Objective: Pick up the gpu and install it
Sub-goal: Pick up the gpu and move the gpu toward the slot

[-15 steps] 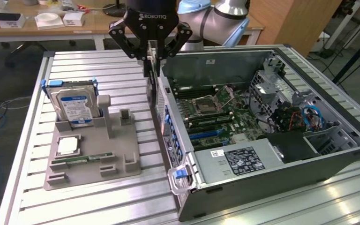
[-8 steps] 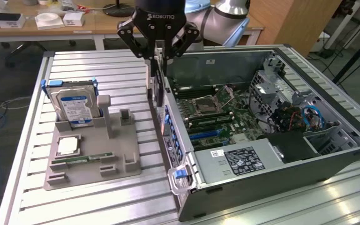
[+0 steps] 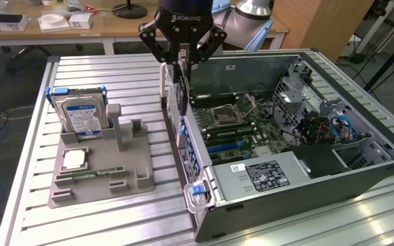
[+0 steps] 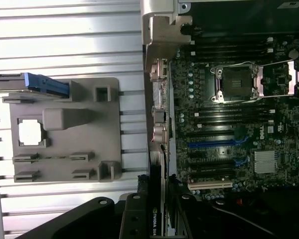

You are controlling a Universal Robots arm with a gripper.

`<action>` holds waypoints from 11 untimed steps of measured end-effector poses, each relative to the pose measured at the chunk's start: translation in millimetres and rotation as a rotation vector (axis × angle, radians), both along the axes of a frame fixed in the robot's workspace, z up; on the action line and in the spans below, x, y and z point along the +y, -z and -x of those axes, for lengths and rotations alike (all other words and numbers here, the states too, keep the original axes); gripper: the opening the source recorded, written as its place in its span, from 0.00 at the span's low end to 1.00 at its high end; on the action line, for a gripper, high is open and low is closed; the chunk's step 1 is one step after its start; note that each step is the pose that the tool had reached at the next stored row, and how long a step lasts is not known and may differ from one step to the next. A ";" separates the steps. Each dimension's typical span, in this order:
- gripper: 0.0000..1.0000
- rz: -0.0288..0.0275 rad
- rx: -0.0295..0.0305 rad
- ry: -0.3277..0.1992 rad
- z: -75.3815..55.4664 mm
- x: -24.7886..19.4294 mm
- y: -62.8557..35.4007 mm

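Gpu (image 3: 173,96), top edge inside end effector (image 3: 182,62)

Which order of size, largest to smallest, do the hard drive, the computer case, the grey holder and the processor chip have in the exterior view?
1. computer case
2. grey holder
3. hard drive
4. processor chip, clearly the smallest

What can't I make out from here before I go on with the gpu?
Exterior view: the gpu, clamped in the pincer, hangs edge-on; its lower edge blends into the case wall, so any gap is unclear.
Wrist view: the pincer's dark body covers the motherboard's end beneath it.
Exterior view: the print on the power supply label is too small to read.
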State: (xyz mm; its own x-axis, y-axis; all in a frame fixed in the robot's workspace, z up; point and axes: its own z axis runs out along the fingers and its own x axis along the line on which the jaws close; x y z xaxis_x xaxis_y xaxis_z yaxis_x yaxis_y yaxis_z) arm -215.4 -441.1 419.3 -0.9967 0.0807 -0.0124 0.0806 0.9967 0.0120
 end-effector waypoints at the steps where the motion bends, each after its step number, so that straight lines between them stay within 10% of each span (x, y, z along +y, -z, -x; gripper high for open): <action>1: 0.26 0.0000 -0.0001 0.000 -2.0 0.0 0.0; 11: 0.26 0.0000 -0.0001 0.000 -20.3 0.0 0.0</action>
State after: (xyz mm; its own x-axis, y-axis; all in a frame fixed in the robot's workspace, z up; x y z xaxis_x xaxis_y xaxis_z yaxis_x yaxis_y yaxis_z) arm -195.2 -441.1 419.2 -0.9967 0.0807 -0.0125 0.0806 0.9967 0.0120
